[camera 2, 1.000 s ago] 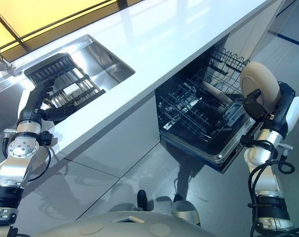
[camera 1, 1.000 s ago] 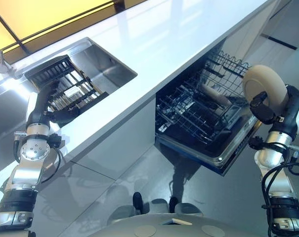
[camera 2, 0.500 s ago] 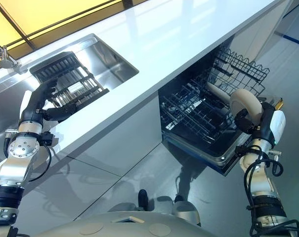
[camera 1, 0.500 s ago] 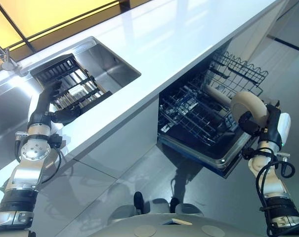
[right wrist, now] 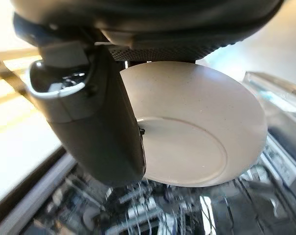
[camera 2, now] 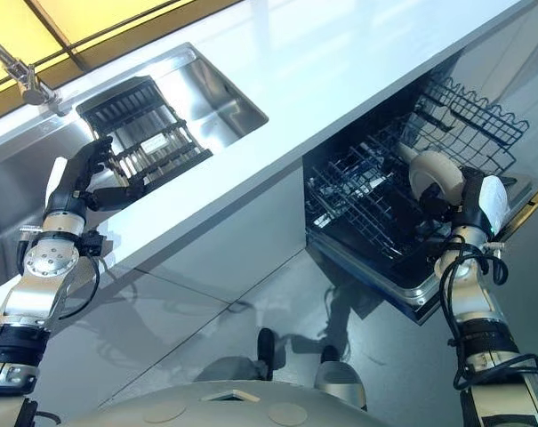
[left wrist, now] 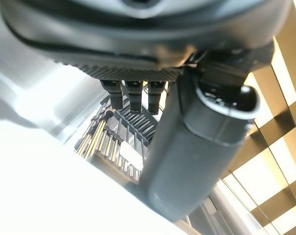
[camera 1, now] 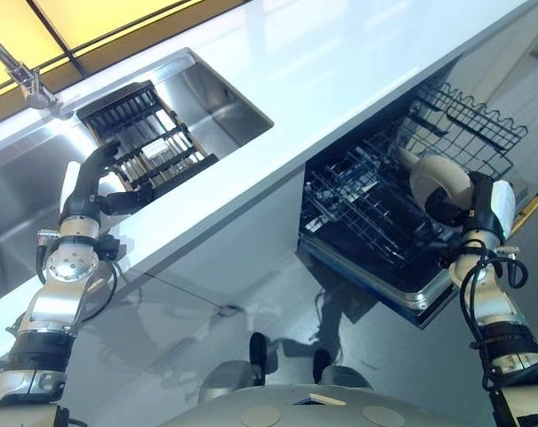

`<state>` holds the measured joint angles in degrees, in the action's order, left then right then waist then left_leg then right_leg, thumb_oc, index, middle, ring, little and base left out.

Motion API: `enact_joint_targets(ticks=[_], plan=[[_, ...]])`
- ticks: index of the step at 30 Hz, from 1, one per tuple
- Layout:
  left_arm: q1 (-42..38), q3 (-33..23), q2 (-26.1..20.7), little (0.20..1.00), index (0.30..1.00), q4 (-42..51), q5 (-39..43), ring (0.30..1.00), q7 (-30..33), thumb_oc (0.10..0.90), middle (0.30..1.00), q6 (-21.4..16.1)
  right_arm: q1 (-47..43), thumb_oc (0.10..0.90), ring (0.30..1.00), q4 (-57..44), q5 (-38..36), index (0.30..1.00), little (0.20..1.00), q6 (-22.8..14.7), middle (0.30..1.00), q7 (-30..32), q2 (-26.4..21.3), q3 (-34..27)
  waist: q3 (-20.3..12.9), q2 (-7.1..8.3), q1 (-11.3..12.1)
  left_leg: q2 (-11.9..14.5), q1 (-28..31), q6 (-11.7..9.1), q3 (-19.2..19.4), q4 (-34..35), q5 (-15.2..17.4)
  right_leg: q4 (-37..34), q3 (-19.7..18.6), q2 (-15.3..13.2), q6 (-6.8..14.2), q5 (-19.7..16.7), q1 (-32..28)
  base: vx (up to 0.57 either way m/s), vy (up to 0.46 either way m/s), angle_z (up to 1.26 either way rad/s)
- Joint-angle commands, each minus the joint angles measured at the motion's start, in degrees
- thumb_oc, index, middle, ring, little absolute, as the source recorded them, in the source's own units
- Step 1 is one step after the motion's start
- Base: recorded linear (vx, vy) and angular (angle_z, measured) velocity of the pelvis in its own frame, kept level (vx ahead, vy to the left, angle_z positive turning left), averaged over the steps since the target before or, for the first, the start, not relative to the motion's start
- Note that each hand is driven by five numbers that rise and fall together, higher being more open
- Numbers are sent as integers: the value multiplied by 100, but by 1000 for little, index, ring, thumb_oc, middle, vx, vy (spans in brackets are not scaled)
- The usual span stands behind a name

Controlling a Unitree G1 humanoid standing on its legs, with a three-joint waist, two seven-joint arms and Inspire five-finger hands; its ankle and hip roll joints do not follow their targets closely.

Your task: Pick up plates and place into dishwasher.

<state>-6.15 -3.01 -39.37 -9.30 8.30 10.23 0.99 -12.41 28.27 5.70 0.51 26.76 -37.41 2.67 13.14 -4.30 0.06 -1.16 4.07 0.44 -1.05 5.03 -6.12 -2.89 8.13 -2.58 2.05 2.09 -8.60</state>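
While the right hand (camera 1: 482, 206) is hanging over the open dishwasher (camera 1: 402, 267), it is gripping a cream plate (camera 1: 439, 181) by the rim, thumb across the inner face and fingers behind, as the right wrist view is showing (right wrist: 196, 142). The plate is sitting on edge, tilted, just above the lower rack (camera 1: 362, 209) and in front of the raised upper rack (camera 1: 464, 120); I cannot tell whether it is touching a tine yet. My guess is it is stiff ceramic, moderately heavy for a pinch grip, glossy and so slippery, and likely to chip if it knocks the wire, so holding it at the rim with the thumb well onto the face looks like the right place to take it. Another pale dish (camera 1: 404, 160) is lying in the rack just behind it, near enough to get bumped. The left hand (camera 1: 98, 178) is resting at the edge of the sink (camera 1: 224, 98), fingers reaching toward the dark dish rack (camera 1: 144, 147) in the basin; its fingers are looking loosely extended with nothing in them, and the left wrist view is showing the fingertips (left wrist: 130, 95) hovering apart from the rack slats. The white counter (camera 1: 340, 53) is running between sink and dishwasher.
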Motion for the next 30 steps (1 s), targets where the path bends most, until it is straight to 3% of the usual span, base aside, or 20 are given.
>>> enact_joint_targets(ticks=[1,11,22,23,24,25,26,27,28,29,30], plan=[[-430,34,-534,900,900,-24,-18,900,136,800,900,-200,-645,100,300,119,-132,300,200,143,300,-224,-524,346,-4,112,191,-278,-334,-66,-63,-587,598,1190,115,109,73,379,761,3,-23,14],[-649,214,-525,900,900,11,-10,900,89,800,900,-136,-925,100,300,512,-193,300,200,401,300,-635,-416,774,171,96,259,-290,-443,-85,-116,-688,575,1285,174,96,28,413,818,2,-16,8],[-642,282,-481,900,900,72,-35,900,-16,800,900,-51,-840,100,300,762,-61,300,200,540,300,-851,-326,885,150,99,297,-299,-347,-84,-125,-687,581,1276,188,71,63,393,722,24,4,1],[-633,283,-475,900,900,89,-44,900,-38,800,900,-36,-833,191,378,767,-34,378,291,585,378,-897,-331,881,139,103,302,-299,-330,-83,-126,-677,581,1269,189,69,71,388,711,0,0,0],[-629,285,-484,900,900,99,-37,900,-51,800,900,-24,-824,344,509,771,-18,509,444,626,509,-936,-331,877,132,104,305,-300,-323,-83,-124,-673,580,1260,188,69,79,380,704,0,0,0],[-642,290,-496,900,900,79,-28,900,-68,800,900,-29,-844,660,780,798,-12,780,760,649,780,-962,-342,880,134,105,310,-298,-311,-85,-118,-673,579,1255,191,64,85,369,692,0,0,0],[-631,292,-481,900,900,92,-42,900,-70,800,900,-22,-838,707,820,809,5,820,807,645,820,-983,-340,888,127,108,318,-299,-297,-85,-121,-668,579,1242,194,60,92,360,677,32,17,0],[-624,291,-479,900,900,103,-39,900,-66,800,900,3,-830,627,752,823,28,752,727,625,752,-989,-342,890,123,109,321,-301,-282,-83,-122,-664,575,1237,193,59,101,348,670,41,20,0],[-612,295,-478,900,900,87,-38,900,-54,800,900,-2,-825,635,759,829,20,759,735,615,759,-981,-350,894,122,115,325,-300,-261,-82,-118,-661,577,1225,191,54,111,333,653,42,21,0],[-591,288,-471,900,900,81,-46,900,-55,800,900,-9,-823,800,900,821,19,900,900,611,900,-965,-355,886,118,121,331,-299,-247,-82,-119,-658,579,1213,189,50,120,322,638,31,16,1],[-582,289,-468,900,900,84,-51,900,-51,800,900,-8,-820,800,900,820,19,900,900,611,900,-961,-354,882,115,122,333,-298,-241,-82,-119,-655,579,1204,190,50,124,318,629,0,0,0]])
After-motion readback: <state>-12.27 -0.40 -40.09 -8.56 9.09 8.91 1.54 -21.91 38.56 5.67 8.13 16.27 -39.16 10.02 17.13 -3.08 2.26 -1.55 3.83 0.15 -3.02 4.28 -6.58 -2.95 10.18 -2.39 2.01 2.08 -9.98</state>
